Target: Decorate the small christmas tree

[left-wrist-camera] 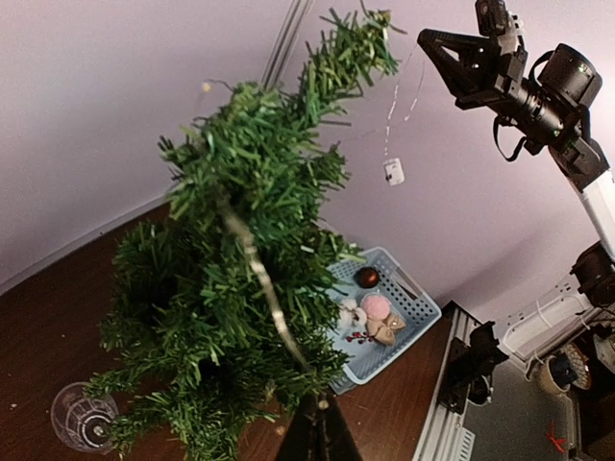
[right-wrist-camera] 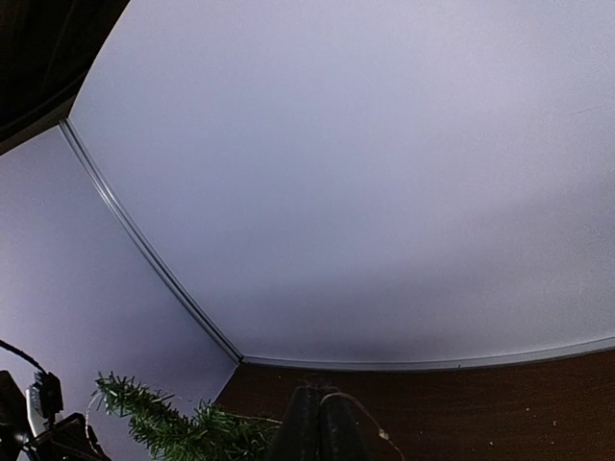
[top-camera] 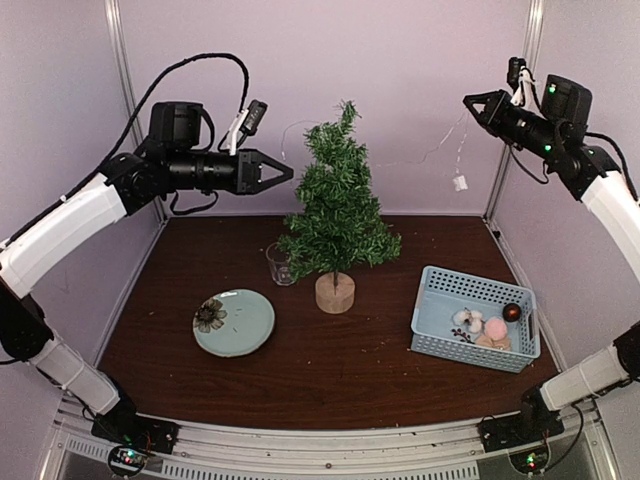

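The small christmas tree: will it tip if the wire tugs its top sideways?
Possibly: the small christmas tree stands tall on a narrow stump base, so the wire pulling high may tip it. Its bristly branches look flexible and would likely bend first.

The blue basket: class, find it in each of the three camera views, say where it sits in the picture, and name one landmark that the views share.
Top external: the blue basket is at lower right, on the table to the right of the small christmas tree.
Left wrist: the basket is right of centre, its left side hidden by branches.
Right wrist: not in it.
Shared landmark: the small christmas tree, which is seen in all three views.
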